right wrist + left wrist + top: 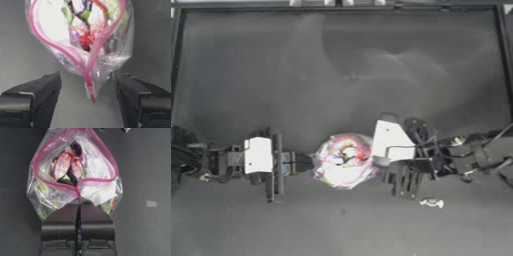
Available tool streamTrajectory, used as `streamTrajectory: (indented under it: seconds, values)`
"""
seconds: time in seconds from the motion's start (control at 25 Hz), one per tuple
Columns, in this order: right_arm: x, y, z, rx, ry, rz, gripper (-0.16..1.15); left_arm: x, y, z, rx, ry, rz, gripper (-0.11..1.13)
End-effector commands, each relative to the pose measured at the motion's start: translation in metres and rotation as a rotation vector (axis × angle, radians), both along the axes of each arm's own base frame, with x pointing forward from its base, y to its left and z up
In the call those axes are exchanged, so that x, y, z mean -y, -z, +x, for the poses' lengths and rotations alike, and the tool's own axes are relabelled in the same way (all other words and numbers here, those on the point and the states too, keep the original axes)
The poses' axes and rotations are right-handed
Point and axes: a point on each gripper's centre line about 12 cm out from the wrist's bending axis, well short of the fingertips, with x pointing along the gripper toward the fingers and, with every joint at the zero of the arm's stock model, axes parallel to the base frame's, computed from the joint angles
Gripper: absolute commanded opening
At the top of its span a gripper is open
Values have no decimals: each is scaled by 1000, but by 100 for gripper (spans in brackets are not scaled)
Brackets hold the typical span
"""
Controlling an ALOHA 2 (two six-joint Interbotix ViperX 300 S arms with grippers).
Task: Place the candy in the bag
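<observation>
Bag (343, 161) of clear crinkled plastic, pink closure strip looped open at mouth, bright wrapped sweets packed inside; near bench (338, 75) centre, between both arms. Left gripper (79, 200) fingers pinched tight on pink strip at one end of mouth. Right gripper (87, 77) fingers spread wide, flanking opposite end of strip, not touching. Candy (431, 202), tiny whitish wrapped piece, lying on dark matte bench below right arm, apart from both sets of fingers.
</observation>
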Motion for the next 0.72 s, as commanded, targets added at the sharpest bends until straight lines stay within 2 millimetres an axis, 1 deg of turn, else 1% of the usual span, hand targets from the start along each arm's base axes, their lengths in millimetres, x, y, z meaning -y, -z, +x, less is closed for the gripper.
streamTrajectory:
  seconds: [0.04, 0.2, 0.32, 0.44, 0.72]
  values:
    - [4, -23, -2, 39, 14, -9, 91, 1, -11, 5, 40, 2, -3, 12]
    - [6, -31, -12, 18, 38, -15, 91, 1, -11, 5, 38, 1, -3, 12]
    - [4, -39, -19, 23, 62, 19, 91, 1, -10, 5, 37, 2, -2, 12]
    - [-4, -41, -26, 10, 62, 53, 91, 1, -10, 5, 37, 2, -2, 12]
    - [-32, -30, -41, -112, 32, 108, 91, 2, -9, 4, 34, 4, -2, 12]
